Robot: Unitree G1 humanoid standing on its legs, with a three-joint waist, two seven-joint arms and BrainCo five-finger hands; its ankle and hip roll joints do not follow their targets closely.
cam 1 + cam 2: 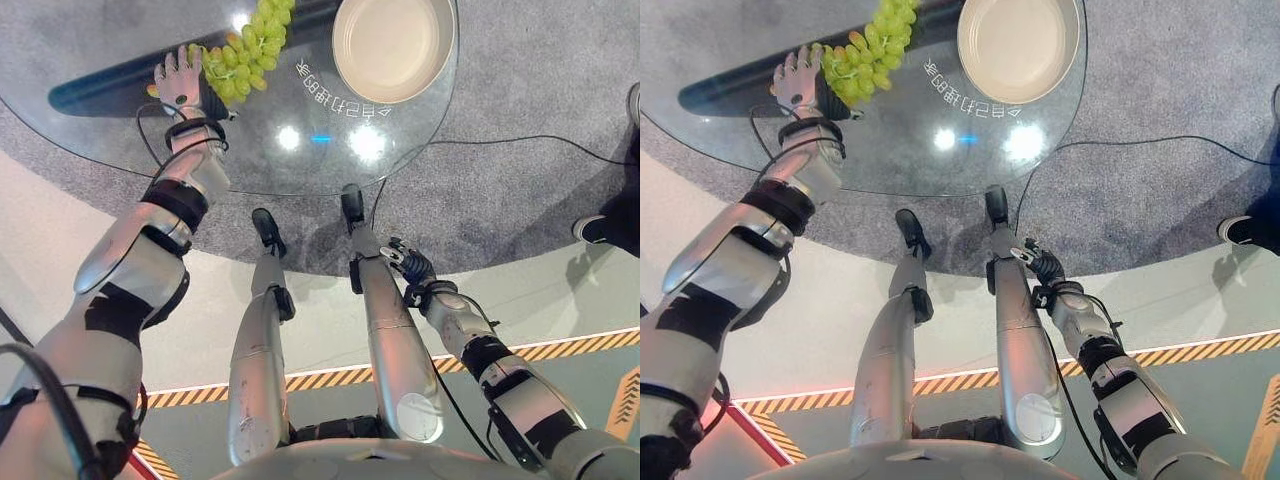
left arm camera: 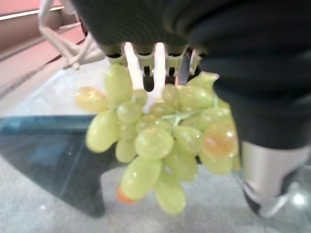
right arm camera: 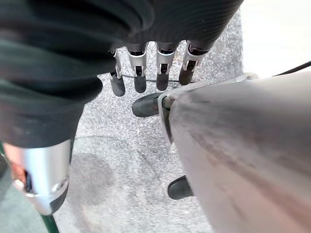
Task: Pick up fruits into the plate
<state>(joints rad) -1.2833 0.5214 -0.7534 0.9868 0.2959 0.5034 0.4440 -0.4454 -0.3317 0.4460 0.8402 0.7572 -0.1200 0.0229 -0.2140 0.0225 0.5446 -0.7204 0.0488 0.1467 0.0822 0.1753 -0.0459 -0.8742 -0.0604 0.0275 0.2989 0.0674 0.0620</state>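
Observation:
A bunch of green grapes (image 1: 245, 50) lies on the round glass table (image 1: 300, 150), stretching towards its far edge. My left hand (image 1: 180, 82) is held above the glass at the bunch's left end, fingers straight and spread, thumb side against the grapes. In the left wrist view the grapes (image 2: 160, 145) sit between the straight fingers (image 2: 146, 60) and the thumb, with nothing curled round them. A cream plate (image 1: 393, 45) stands empty at the table's far right. My right hand (image 1: 412, 268) hangs low beside the table's near edge, fingers (image 3: 141, 80) relaxed and holding nothing.
A small orange thing (image 2: 125, 195) peeks from under the grapes. A dark long shape (image 1: 90, 95) shows through the glass at the left. A person's shoe (image 1: 598, 230) stands on the grey carpet at the right, and a striped floor line (image 1: 570, 350) runs behind me.

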